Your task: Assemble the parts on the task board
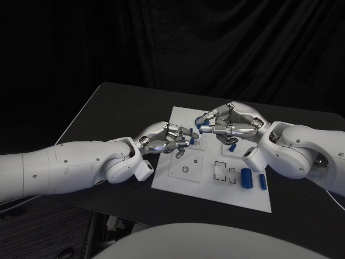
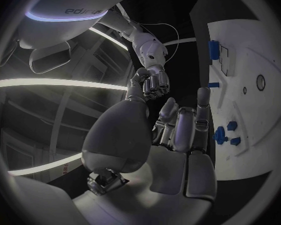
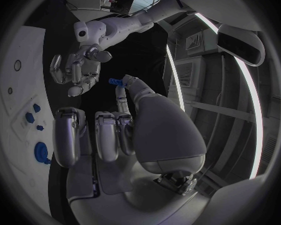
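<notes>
I have the white task board (image 1: pixel 211 186) lying in the middle of the black table (image 1: pixel 118 105), and I'll place everything against that board. My right hand (image 1: pixel 233 123) hangs above the board's far half, fingers curled in; in the right wrist view I can see a small blue part (image 3: pixel 115 81) pinched between thumb and a fingertip, held in the air clear of the board. My left hand (image 1: pixel 168 139) sits at the board's left edge, about halfway along it, with its fingers curled inward over the plate; I see nothing between them in the left wrist view, though the fingertips are partly hidden from that camera, so I'd only say it looks empty, partly open and still closing. The two hands are near each other above the board but not touching.

On the board itself, two blue cylinders (image 1: pixel 246 176) lie side by side at its right edge, close to the near corner, just beside a pair of rectangular cutouts (image 1: pixel 221 170). Left of those cutouts is a square plate with a round hole (image 1: pixel 190 169). In the left wrist view I also pick out a cluster of small blue pieces (image 2: pixel 226 134) sitting on the board beyond my left fingertips, and a blue block (image 2: pixel 213 49) further along the same surface
</notes>
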